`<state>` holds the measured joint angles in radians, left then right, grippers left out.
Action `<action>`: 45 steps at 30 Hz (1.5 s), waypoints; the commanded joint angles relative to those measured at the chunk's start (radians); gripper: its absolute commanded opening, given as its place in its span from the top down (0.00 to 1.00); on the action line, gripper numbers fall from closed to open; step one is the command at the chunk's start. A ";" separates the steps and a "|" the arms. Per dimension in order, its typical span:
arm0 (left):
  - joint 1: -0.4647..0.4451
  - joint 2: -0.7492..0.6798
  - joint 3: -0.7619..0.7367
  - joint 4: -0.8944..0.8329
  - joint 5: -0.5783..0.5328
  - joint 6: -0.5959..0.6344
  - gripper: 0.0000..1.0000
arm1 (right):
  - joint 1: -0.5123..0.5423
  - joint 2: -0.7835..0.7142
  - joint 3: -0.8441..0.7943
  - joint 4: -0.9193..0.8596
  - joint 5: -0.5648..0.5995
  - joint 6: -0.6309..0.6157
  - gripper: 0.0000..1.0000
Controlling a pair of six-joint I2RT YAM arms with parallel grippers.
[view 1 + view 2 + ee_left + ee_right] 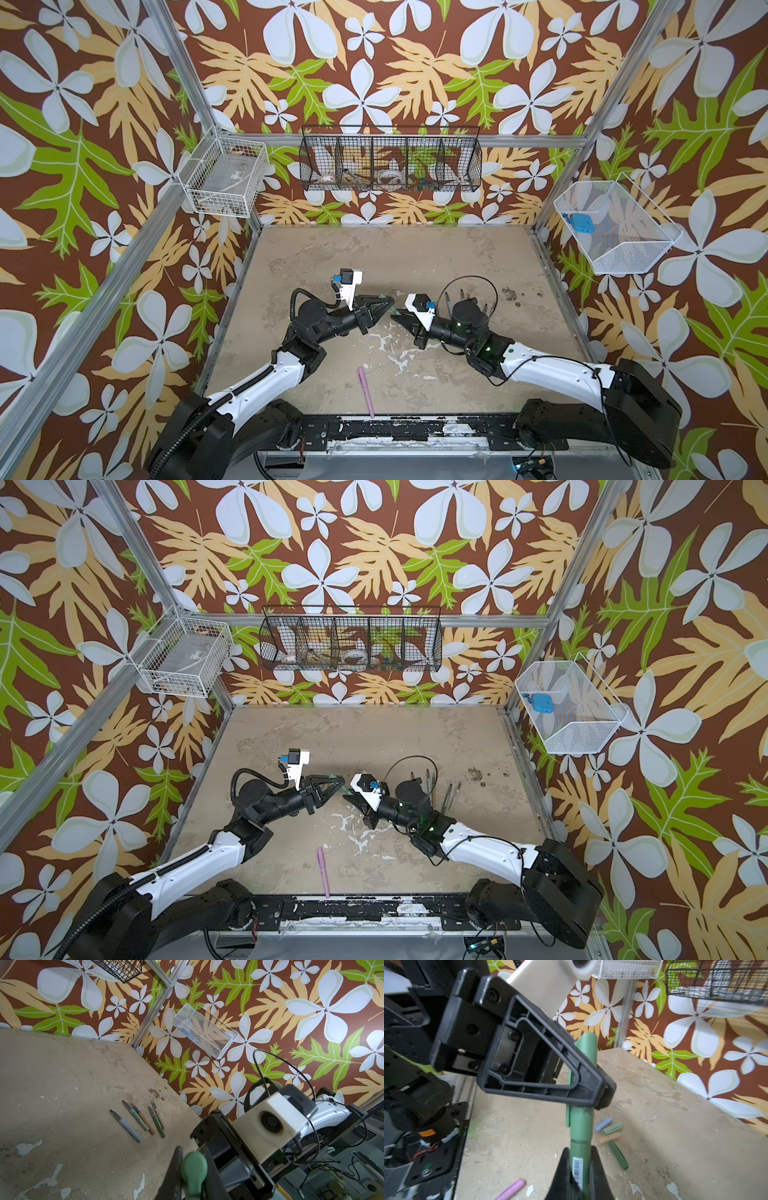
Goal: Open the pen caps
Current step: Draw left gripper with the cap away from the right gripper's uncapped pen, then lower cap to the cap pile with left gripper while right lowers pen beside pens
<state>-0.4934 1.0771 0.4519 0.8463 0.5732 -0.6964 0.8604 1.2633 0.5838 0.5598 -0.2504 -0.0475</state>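
Over the table, left gripper clamps the green cap, right gripper clamps the pen body, cap still on; pink pen lies near the front edge.

Even daylight (wrist foregrounds blurred)

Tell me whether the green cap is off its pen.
No, the green cap sits flush on the green pen, no tip showing.
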 commanded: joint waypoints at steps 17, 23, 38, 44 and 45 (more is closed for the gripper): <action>0.061 -0.080 -0.010 -0.071 -0.426 -0.066 1.00 | -0.089 -0.132 -0.099 -0.208 0.179 0.056 1.00; 0.061 -0.075 -0.050 -0.321 -0.666 -0.092 1.00 | -0.214 -0.128 -0.115 -0.214 0.229 0.178 1.00; 0.140 0.272 0.030 -0.509 -0.654 -0.036 1.00 | -0.372 0.115 -0.044 -0.303 0.243 0.348 1.00; 0.147 0.377 0.084 -0.554 -0.613 -0.015 1.00 | -0.383 0.244 0.013 -0.331 0.209 0.369 0.99; 0.147 0.392 0.095 -0.566 -0.611 -0.010 1.00 | -0.386 0.258 0.019 -0.333 0.211 0.372 0.99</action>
<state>-0.3496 1.4448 0.5274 0.3157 -0.0601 -0.7300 0.4786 1.4963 0.5880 0.2424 -0.0292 0.3042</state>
